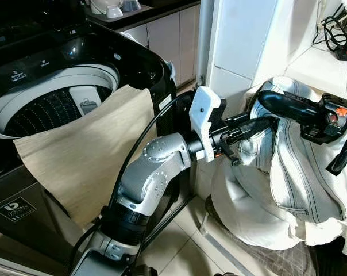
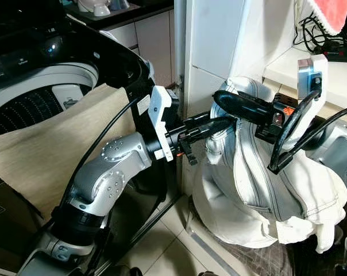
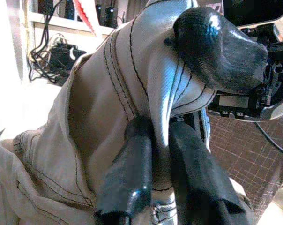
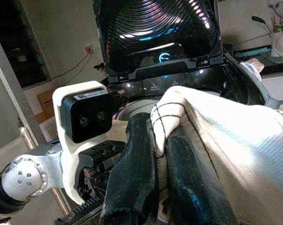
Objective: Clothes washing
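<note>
Both tools — left tool [image 2: 219,125] and right tool [image 2: 228,102] — pinch the white garment [image 2: 259,184] beside the washing machine [image 1: 76,75].

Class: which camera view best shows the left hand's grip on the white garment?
The left wrist view: the left hand has both black fingers pinching a stitched fold of the white garment between them. The eye views show it from the side, reaching into the garment. The right wrist view shows its wrist camera housing.
</note>
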### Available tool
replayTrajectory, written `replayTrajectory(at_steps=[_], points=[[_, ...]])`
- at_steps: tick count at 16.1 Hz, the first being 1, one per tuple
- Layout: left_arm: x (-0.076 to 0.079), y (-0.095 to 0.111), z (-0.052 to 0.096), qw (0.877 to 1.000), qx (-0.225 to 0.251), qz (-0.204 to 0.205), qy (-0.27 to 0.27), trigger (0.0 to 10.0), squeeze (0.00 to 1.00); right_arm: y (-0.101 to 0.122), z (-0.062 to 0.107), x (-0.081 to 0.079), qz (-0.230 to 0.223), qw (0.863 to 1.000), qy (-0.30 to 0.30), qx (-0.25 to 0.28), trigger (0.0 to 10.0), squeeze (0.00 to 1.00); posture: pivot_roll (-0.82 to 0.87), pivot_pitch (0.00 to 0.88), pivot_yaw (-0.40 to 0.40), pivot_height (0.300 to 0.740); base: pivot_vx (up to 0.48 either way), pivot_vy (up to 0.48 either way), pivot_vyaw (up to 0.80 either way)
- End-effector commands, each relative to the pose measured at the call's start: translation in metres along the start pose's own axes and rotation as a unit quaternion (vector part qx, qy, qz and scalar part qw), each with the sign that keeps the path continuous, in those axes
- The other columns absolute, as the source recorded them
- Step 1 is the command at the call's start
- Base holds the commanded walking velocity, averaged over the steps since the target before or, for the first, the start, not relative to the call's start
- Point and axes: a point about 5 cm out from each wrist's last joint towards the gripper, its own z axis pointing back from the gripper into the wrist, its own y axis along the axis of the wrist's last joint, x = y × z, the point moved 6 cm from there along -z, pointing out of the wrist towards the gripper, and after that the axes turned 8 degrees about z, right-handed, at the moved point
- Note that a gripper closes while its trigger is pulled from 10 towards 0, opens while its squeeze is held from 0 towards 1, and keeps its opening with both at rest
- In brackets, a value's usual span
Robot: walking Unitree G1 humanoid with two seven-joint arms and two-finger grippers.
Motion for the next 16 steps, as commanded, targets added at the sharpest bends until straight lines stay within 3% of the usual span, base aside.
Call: replayTrajectory(at_steps=[1, 5, 6, 7, 8, 9, 12, 14, 15, 16], points=[[0.006, 0.001, -0.001, 1.0, 0.0, -0.001, -0.016, 0.0, 0.0, 0.011, -0.007, -0.012, 0.028, 0.999, 0.024, 0.01, 0.0, 0.0, -0.11, 0.0, 0.071, 0.74, 0.0, 0.0, 0.0], [0.0, 0.008, 0.0, 1.0, 0.018, -0.007, -0.005, 0.0, 0.0, 0.011, -0.008, -0.012, 0.031, 0.999, 0.024, 0.01, 0.0, 0.0, -0.11, 0.0, 0.071, 0.74, 0.0, 0.0, 0.0], [-0.001, 0.01, 0.001, 1.0, 0.021, -0.007, -0.003, 0.0, 0.0, 0.011, -0.008, -0.012, 0.032, 0.999, 0.023, 0.01, 0.0, 0.24, -0.11, 0.0, 0.071, 0.74, 0.0, 0.0, 0.0], [-0.003, 0.012, 0.002, 1.0, 0.026, -0.007, 0.002, 0.0, 0.0, 0.011, -0.008, -0.009, 0.038, 0.999, 0.012, 0.009, 4.1, 0.91, -0.11, 0.0, 0.071, 0.74, 0.0, 0.0, 0.0], [-0.004, 0.013, 0.002, 1.0, 0.027, -0.008, 0.003, 0.0, 0.0, 0.011, -0.008, -0.007, 0.041, 0.999, 0.005, 0.007, 8.4, 1.0, -0.11, 0.0, 0.071, 0.74, 0.0, 0.0, 0.0], [-0.006, 0.014, 0.003, 1.0, 0.03, -0.007, 0.006, 0.0, 0.0, 0.009, -0.008, -0.004, 0.041, 0.999, -0.003, 0.004, 10.0, 1.0, -0.11, 0.0, 0.071, 0.74, 0.0, 0.0, 0.0], [-0.01, 0.018, 0.005, 0.999, 0.041, -0.009, 0.016, 0.0, 0.0, 0.01, -0.007, -0.005, 0.039, 0.999, 0.001, 0.006, 10.0, 1.0, -0.11, 0.0, 0.071, 0.74, 0.0, 0.0, 0.0], [-0.023, 0.028, 0.016, 0.997, 0.054, -0.025, 0.048, 0.0, 0.0, 0.014, -0.004, 0.003, 0.055, 0.998, -0.03, 0.009, 10.0, 1.0, -0.11, 0.0, 0.073, 0.74, 0.0, 0.0, 0.0], [-0.04, 0.044, 0.032, 0.993, 0.064, -0.06, 0.085, 0.0, 0.0, 0.018, 0.0, 0.007, 0.059, 0.997, -0.049, 0.013, 10.0, 0.0, -0.11, 0.0, 0.074, 0.74, 0.0, 0.0, 0.0], [-0.047, 0.053, 0.04, 0.989, 0.068, -0.081, 0.101, 0.0, 0.0, 0.019, 0.001, 0.007, 0.061, 0.997, -0.052, 0.014, 10.0, 0.0, -0.11, 0.0, 0.072, 0.74, 0.0, 0.0, 0.0]])
